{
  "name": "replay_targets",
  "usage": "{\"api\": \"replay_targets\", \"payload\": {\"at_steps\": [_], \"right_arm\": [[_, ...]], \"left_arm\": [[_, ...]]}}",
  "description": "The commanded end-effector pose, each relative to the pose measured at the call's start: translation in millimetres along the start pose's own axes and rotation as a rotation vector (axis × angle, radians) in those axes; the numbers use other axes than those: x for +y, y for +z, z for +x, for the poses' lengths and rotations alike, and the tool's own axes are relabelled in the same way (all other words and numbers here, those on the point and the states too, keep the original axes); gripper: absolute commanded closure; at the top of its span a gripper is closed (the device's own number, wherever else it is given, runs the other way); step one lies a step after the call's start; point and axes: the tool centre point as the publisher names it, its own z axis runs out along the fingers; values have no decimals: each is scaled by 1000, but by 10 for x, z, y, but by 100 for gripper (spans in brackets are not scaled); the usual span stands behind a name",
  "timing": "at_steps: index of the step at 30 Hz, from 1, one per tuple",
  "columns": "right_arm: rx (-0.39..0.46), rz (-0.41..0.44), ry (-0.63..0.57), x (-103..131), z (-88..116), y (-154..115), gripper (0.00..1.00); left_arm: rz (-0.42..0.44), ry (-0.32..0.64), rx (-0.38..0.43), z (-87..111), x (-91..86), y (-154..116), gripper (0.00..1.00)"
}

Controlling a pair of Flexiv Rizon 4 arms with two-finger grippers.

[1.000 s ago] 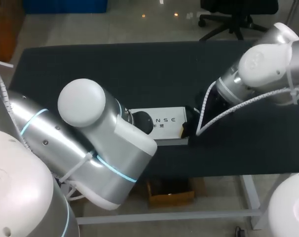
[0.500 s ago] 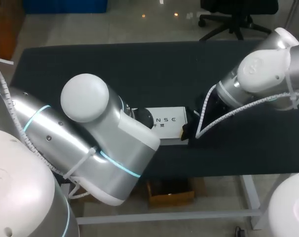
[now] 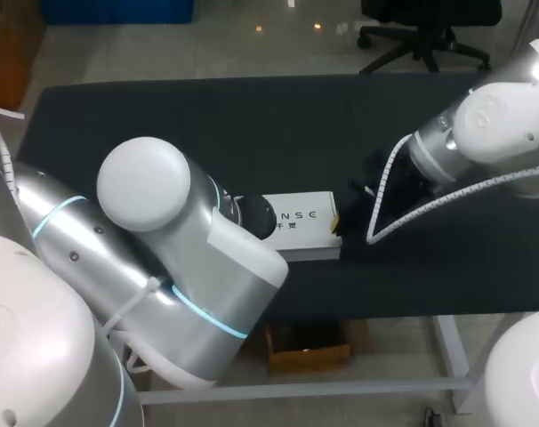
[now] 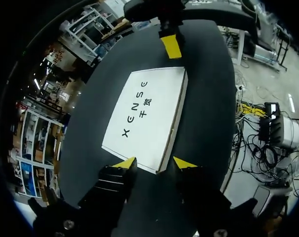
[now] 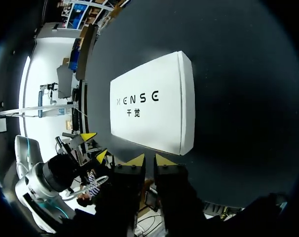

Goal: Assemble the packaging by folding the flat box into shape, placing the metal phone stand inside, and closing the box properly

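Note:
A closed white box (image 3: 298, 218) with dark print on its lid lies flat near the black table's front edge. My left arm (image 3: 172, 258) covers the box's left end in the head view. In the left wrist view my left gripper (image 4: 154, 163) stands open, with the near corner of the box (image 4: 144, 116) just at its yellow tips. My right gripper (image 5: 150, 159) hovers beside the box (image 5: 152, 108), off its right end, fingers a narrow gap apart and holding nothing. One of its yellow fingertips (image 4: 171, 45) shows past the box's far end. No phone stand is visible.
The black table (image 3: 252, 124) stretches bare behind the box. My right arm (image 3: 483, 133) comes in from the right, over the table's right part. My left gripper (image 5: 93, 145) shows beyond the box's far end in the right wrist view.
My right arm has drawn back to the right, uncovering the box's right end. My left arm has shifted slightly. The box has stayed in place.

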Motion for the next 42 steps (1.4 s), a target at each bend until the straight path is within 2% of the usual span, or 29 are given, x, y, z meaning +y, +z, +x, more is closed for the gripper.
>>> {"api": "replay_targets", "payload": {"at_steps": [1, 3, 5, 6, 12, 18, 22, 24, 25, 42], "right_arm": [[8, -118, -51, -196, -10, -272, 59], [21, -145, -98, -203, -31, -348, 51], [6, -189, -126, -219, -62, -450, 7], [17, -206, -156, -221, -80, -510, 0], [25, -333, -311, -242, -158, -834, 0], [13, -466, -491, -277, -288, -1111, 0], [7, -516, -596, -315, -384, -1273, 0], [-11, -532, -618, -329, -403, -1346, 0], [-11, -532, -618, -329, -403, -1346, 0], [-11, -532, -618, -329, -403, -1346, 0]], "left_arm": [[-42, -33, 42, 39, -96, -187, 0], [-60, -55, 46, 102, -106, -250, 0], [-77, -78, 62, 163, -111, -317, 0], [-88, -103, 70, 174, -109, -326, 0], [-137, -220, 147, 315, -96, -423, 0], [-182, -336, 181, 482, -31, -453, 0], [-216, -400, 215, 567, 6, -476, 0], [-246, -423, 235, 596, 20, -488, 0], [-266, -405, 256, 604, 25, -493, 0], [-266, -405, 256, 604, 25, -493, 0]]}}
